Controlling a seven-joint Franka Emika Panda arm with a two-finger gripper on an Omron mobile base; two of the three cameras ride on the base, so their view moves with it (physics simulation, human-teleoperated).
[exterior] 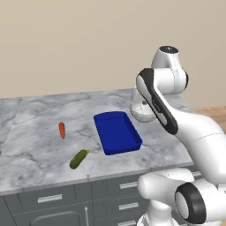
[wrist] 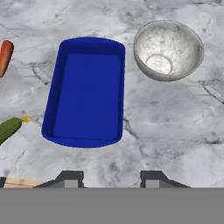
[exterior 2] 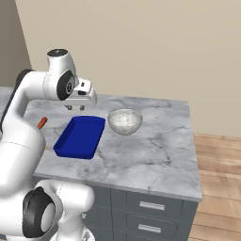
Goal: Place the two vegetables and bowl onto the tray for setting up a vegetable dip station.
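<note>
- Above the counter point(exterior: 39, 128), the hand point(exterior 2: 76, 108) hangs with fingers apart, seemingly gripping nothing.
- Tray point(wrist: 87, 92) mid-counter, nothing in it.
- Bowl point(wrist: 168, 49) just beside the tray, toward the far edge.
- Carrot point(exterior: 62, 129) and cucumber point(exterior: 78, 159) lie apart on its other side, the cucumber near the front edge.

The white arm rose from the lower right of the left base view and from the lower left of the right base view, its dark-jointed base link bulking large at the bottom edge. From there the links climbed to a raised elbow at the upper right of the left base view and the upper left of the right base view, capped by a round dark joint, then bent forward and down. In the right base view the gripper point(exterior 2: 76, 108) hung at the upper left of the frame, pointing straight down, with nothing between its short fingers. In the hand view the two dark fingertips point(wrist: 70, 179) stood apart at the bottom, jaws parted and empty.
</note>
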